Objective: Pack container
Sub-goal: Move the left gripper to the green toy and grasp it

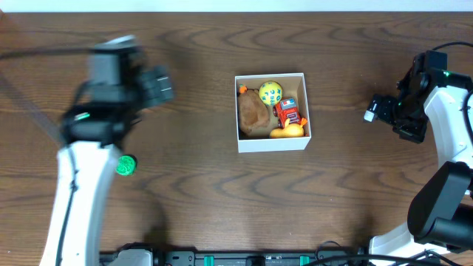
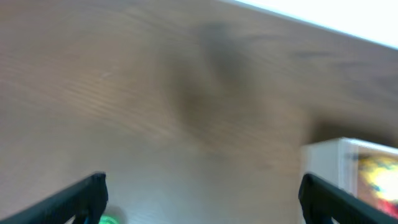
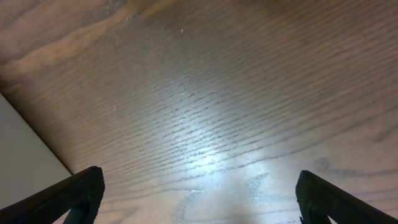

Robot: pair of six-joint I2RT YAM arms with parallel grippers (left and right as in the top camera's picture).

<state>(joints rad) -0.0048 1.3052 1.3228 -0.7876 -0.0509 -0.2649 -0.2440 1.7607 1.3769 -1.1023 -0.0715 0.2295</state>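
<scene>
The container [image 1: 272,140], a small white box with a tan inside, sits at the table's middle. It holds a brown lump [image 1: 253,112], a yellow dotted ball [image 1: 270,92], a red toy [image 1: 288,112] and a yellow piece [image 1: 286,132]. A small green toy [image 1: 126,165] lies on the table at the left, next to my left arm. My left gripper [image 1: 159,85] is open and empty, blurred, left of the box. In the left wrist view the box [image 2: 326,165] shows at the right edge and the green toy [image 2: 109,219] at the bottom left. My right gripper [image 1: 377,109] is open and empty, right of the box.
The table [image 1: 199,199] is dark brown wood. Its pale far edge [image 2: 323,15] shows in the left wrist view. The right wrist view shows bare wood [image 3: 211,112] and a pale grey surface [image 3: 22,162] at the left edge.
</scene>
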